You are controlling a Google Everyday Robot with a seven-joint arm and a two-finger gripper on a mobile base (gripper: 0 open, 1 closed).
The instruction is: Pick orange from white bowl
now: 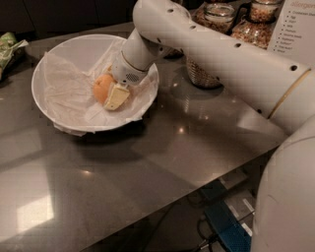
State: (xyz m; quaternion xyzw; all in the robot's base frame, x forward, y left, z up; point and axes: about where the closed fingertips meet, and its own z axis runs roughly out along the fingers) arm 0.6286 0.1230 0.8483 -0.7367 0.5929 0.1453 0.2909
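A smooth grey table (147, 167) with soft light reflections fills most of the view, and the room beyond its far edge is dark. Past the table's near right edge the floor shows, with a blue object (230, 230) and some cables on it. The robot's thick white arm (211, 49) comes in from the right, crosses above the far side of the table and bends down and left into the white bowl (83, 49), which stands on the far left part of the table. The gripper (112, 93) is inside the bowl, pointing down and left, and lies against the right side of the orange (102, 86). Whether it is closed on the fruit I cannot tell. The orange sits near the middle of the bowl on crinkled white paper (64, 88), which hangs over the near rim. A green packet (10, 47) lies at the far left edge. Behind the arm, at the far right, stand glass jars (219, 12) of grain and a white printed card (298, 24). Another jar (201, 74) stands just right of the bowl, partly hidden by the arm. The robot's white body (288, 197) fills the near right corner.
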